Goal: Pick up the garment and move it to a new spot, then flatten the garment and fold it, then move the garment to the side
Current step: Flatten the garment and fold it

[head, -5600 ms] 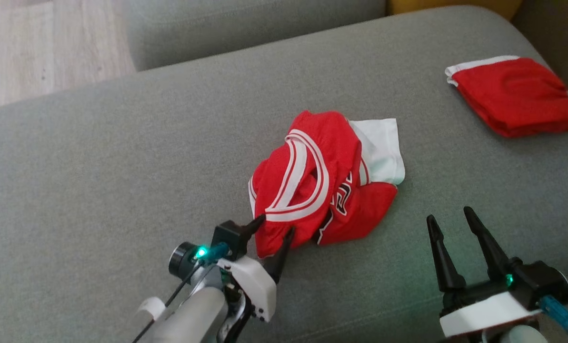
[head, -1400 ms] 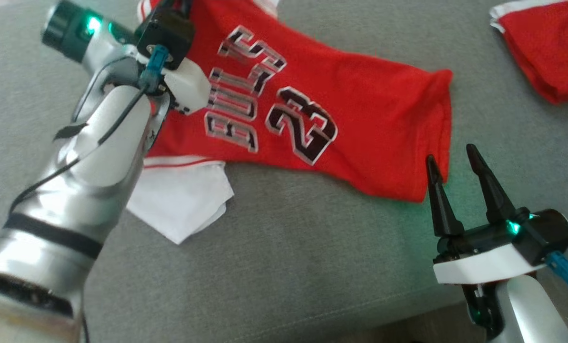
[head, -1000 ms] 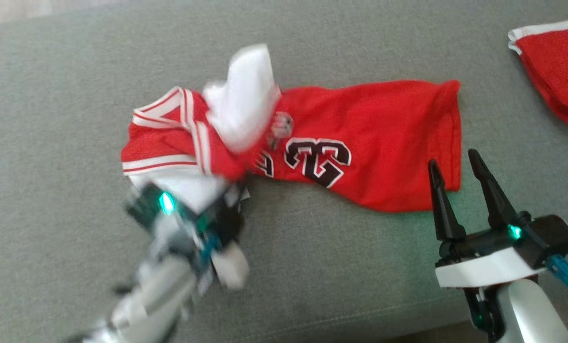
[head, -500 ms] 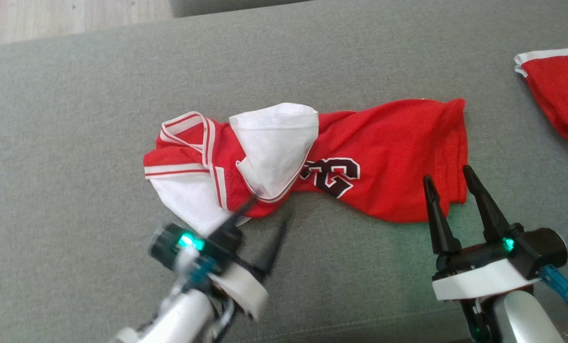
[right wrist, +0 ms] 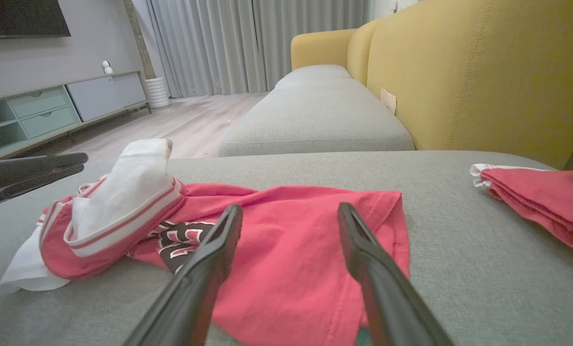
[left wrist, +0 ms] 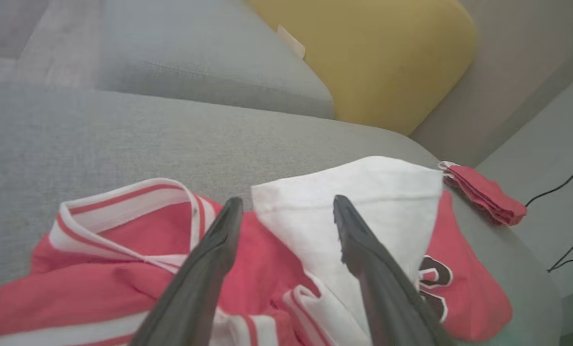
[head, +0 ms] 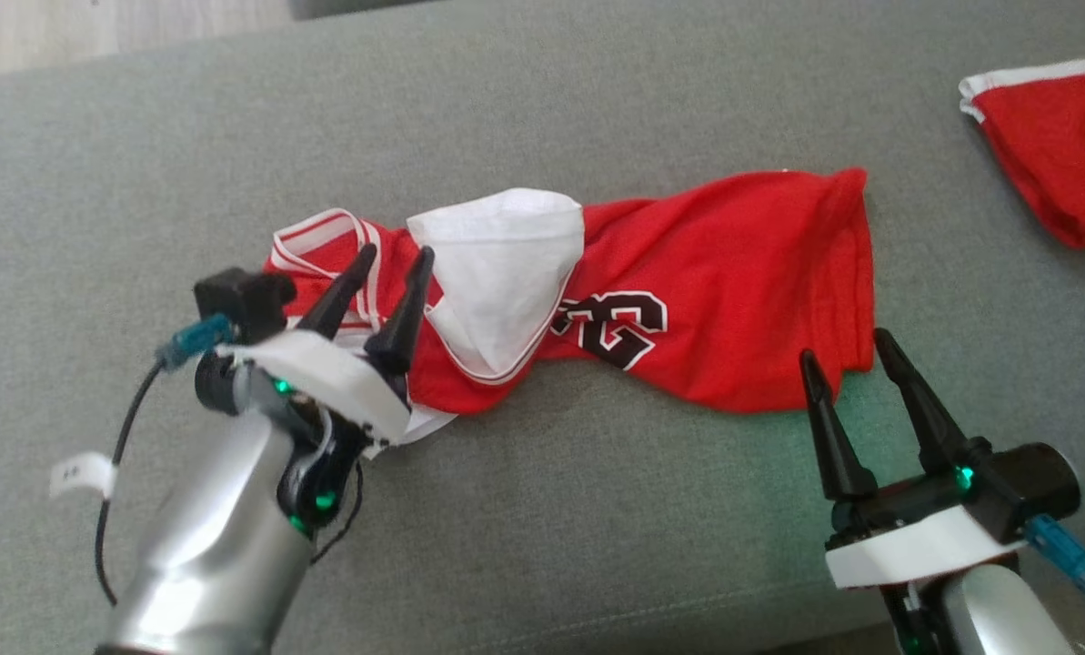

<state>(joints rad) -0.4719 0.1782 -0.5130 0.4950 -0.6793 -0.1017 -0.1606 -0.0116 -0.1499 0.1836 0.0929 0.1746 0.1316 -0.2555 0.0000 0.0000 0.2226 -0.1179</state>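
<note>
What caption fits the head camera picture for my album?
Open left gripper and open right gripper flank a rumpled red jersey on a grey sofa.

Garment (head: 733, 273) was red; numerals (head: 610, 323) on it black, outlined white. White panel (head: 501, 273) over its middle, edged with a thin red line. Trim (head: 319, 227) at its left end: white with red stripes. Cushion (head: 597, 109) under the garment plain grey. Folded cloth (head: 1051, 155) beyond the garment's right end: red, white band. Backrest (left wrist: 387, 62) behind the garment mustard yellow. Left gripper (head: 396, 250) and right gripper (head: 844, 346): black fingers, white mounts, green lights, blue connectors.
</note>
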